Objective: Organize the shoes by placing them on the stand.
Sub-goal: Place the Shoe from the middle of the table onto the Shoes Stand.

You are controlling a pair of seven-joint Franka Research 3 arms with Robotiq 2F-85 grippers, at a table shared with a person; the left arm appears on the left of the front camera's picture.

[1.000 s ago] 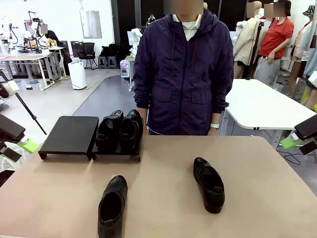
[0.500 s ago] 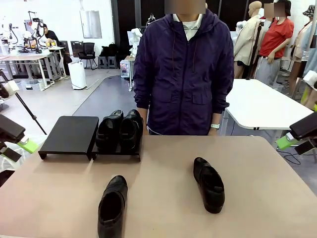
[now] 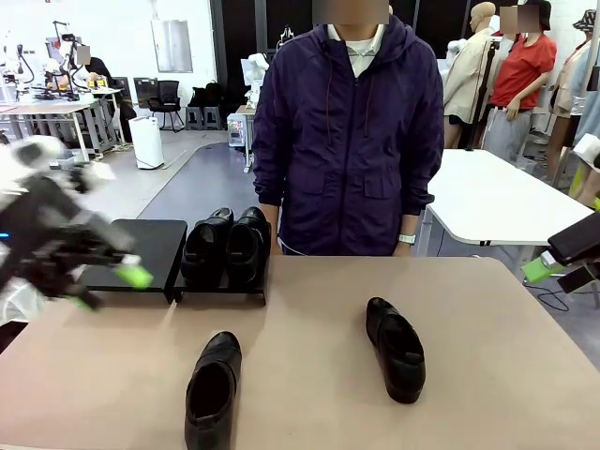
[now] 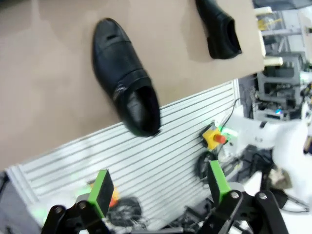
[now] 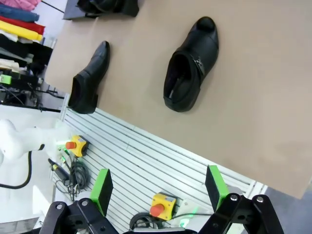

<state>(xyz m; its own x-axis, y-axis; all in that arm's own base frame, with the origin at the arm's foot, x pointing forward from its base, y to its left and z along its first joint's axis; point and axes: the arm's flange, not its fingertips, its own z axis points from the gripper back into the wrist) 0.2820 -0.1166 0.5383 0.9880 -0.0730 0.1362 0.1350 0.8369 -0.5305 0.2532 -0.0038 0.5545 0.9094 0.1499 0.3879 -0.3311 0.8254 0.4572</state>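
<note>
Two shoes (image 4: 125,83) beyond the spread tool (image 4: 160,185)

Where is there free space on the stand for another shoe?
The left panel of the stand is bare; the pair fills the right panel. The table is bare between the near left shoe and the right shoe.

**Two Shoes on the Stand, Two Loose**

The low black stand of two sloped flat panels (image 3: 131,251) sits at the far left of the desk (image 3: 309,403). Its right panel carries a pair of glossy black leather loafers (image 3: 228,246), side by side and touching. A third black loafer (image 3: 213,386) stands upright near the front edge, toe pointing away. A fourth black loafer (image 3: 396,349) lies well apart to its right, angled likewise.
</note>
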